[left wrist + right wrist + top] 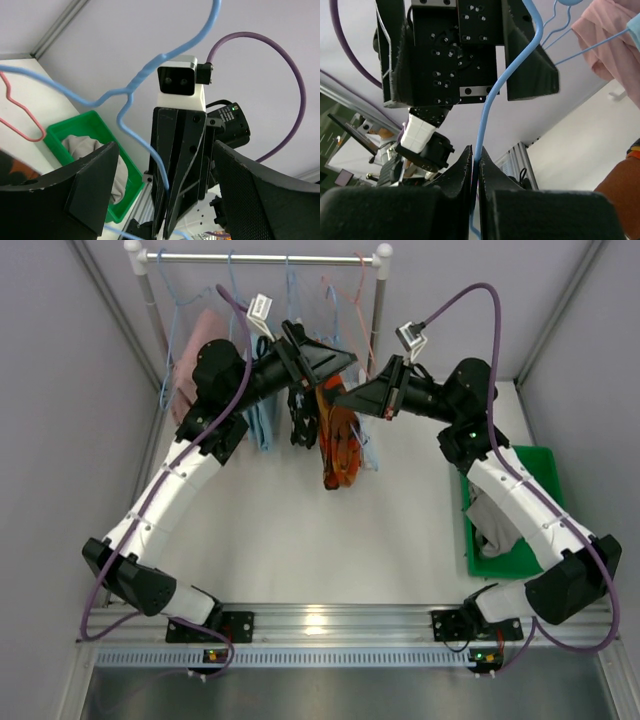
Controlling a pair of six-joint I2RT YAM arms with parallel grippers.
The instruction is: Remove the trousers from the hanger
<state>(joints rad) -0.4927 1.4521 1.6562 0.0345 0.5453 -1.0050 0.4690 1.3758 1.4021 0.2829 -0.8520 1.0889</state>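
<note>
The orange-red trousers with black pattern point(338, 440) hang below a blue wire hanger point(137, 82) at the rack's middle; an orange corner shows in the right wrist view point(620, 195). My right gripper point(476, 157) is shut on the blue hanger's wire point(492, 100); in the top view it point(347, 398) sits just above the trousers. My left gripper point(330, 358) is open, its fingers point(92, 182) spread either side of the same wire and of the right gripper, touching nothing. The grey trousers point(490, 520) lie in the green bin point(545, 465), also seen in the left wrist view point(80, 146).
A black speckled garment point(303, 420), a light-blue garment point(262, 422) and a pink garment point(190, 370) hang from the white rack point(270, 257) to the left. A pink hanger point(20, 110) hangs beside the blue one. Grey walls close in both sides.
</note>
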